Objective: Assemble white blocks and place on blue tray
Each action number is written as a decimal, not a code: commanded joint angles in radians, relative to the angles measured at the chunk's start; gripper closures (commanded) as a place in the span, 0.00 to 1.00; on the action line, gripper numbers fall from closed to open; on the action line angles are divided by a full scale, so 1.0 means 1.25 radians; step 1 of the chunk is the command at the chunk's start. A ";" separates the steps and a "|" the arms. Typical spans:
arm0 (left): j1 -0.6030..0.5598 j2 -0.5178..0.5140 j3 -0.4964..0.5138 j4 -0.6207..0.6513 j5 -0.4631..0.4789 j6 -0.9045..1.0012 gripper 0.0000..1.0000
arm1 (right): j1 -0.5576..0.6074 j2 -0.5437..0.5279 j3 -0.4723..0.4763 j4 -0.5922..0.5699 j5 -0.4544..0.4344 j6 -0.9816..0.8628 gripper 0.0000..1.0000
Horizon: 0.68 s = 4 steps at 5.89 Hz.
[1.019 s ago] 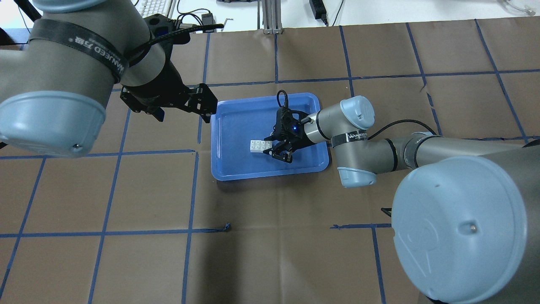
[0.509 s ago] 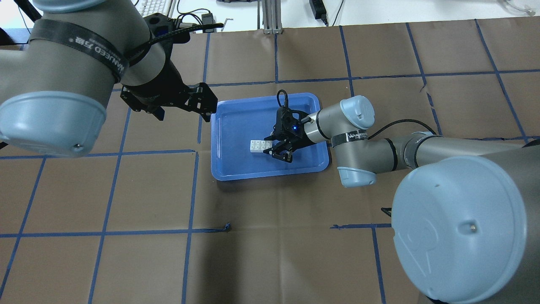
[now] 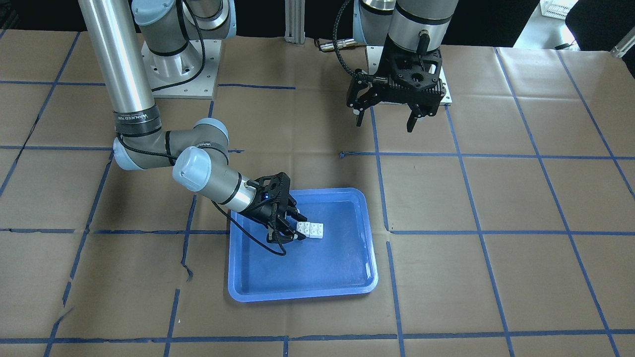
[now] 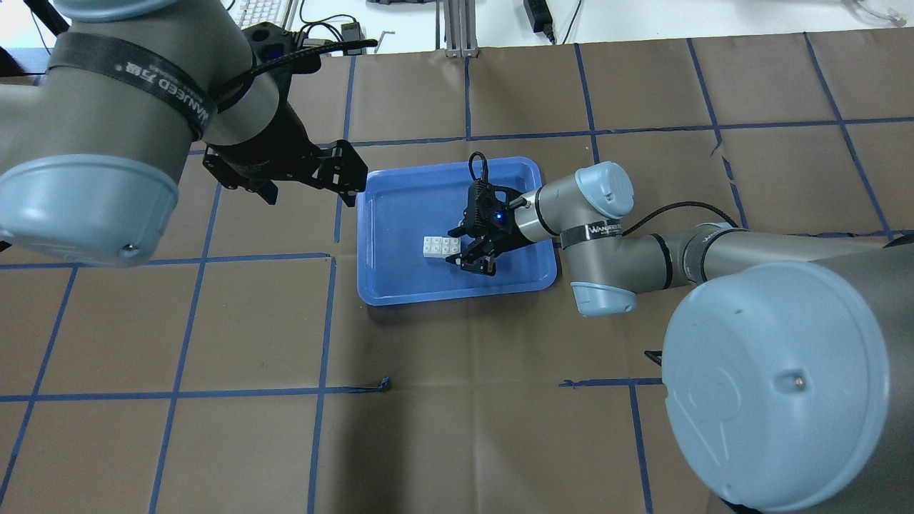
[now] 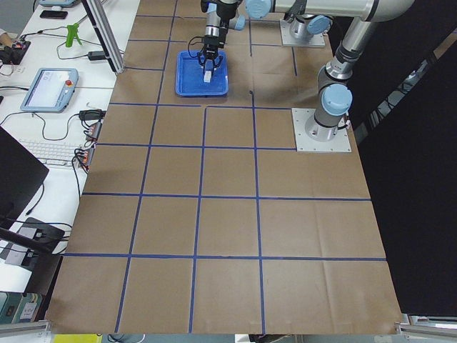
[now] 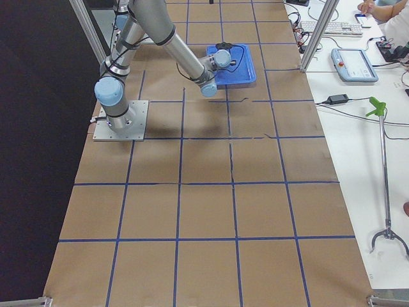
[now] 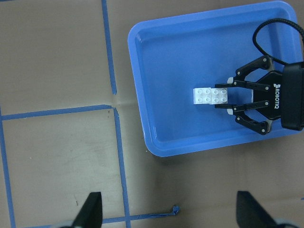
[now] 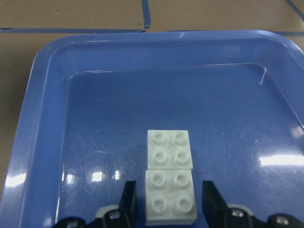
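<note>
Right wrist-mounted view: the two white blocks [image 8: 170, 183] lie end to end and touching on the floor of the blue tray [image 8: 39, 95], near its middle. The right gripper [image 8: 170, 203] is spread open around the nearer brick, with a sliver of blue showing on each side, so it grips nothing.

Set against the overhead view of a second ago, almost nothing has shifted: the bricks sit on the same spot and the right gripper stays low beside them but has just opened. That suggests the release is done and only the retreat is left. Whether the pair is truly locked together cannot be told.

Each brick is a square of hard, pale, moulded plastic with four round studs on top, and a thin seam marks where the two meet. The tray is glossy, finely scratched and bright with lamp reflections, with rounded corners and a shallow rim.

The left gripper [image 3: 384, 124] hangs open and empty above the brown paper [image 3: 496, 198], away from the tray, over the blue tape [image 3: 382, 198] grid.
</note>
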 commanded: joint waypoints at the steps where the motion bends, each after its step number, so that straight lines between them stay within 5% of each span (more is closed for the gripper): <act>1: 0.000 0.000 0.001 0.000 0.000 -0.001 0.01 | 0.000 -0.006 -0.020 0.001 -0.001 0.020 0.01; 4: 0.000 0.000 0.000 -0.002 0.000 -0.001 0.01 | -0.010 -0.031 -0.147 0.044 -0.108 0.193 0.00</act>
